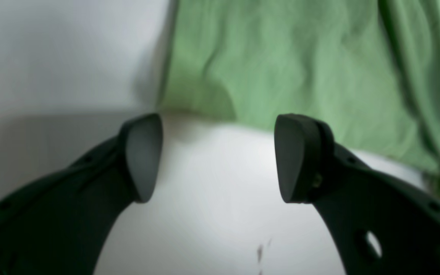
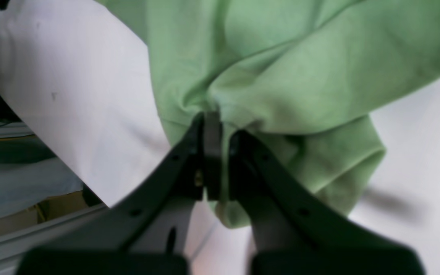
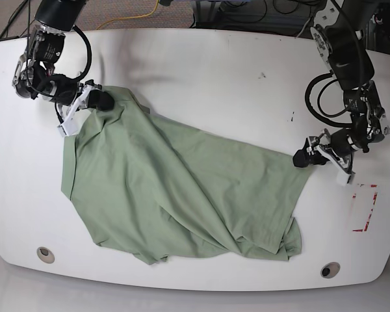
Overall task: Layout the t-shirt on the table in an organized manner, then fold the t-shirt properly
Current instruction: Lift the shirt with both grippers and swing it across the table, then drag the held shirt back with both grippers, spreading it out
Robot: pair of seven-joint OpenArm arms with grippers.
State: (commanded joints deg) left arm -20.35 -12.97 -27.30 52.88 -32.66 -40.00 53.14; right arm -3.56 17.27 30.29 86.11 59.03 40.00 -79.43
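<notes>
White table [image 3: 201, 58] | t-shirt [image 3: 182, 188] spread | right jaws pinch t-shirt | left jaws parted

Left hand [image 1: 218, 158] gapes wide, apparently low; right hand [image 2: 218, 160] pinched closed, arm reaching inward.

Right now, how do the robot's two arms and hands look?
Both arms are black with silver-grey joints and looping black cables. The left hand has two curved, dark fingers with flat rounded pads; holes run along each finger. The right hand looks the same.
</notes>
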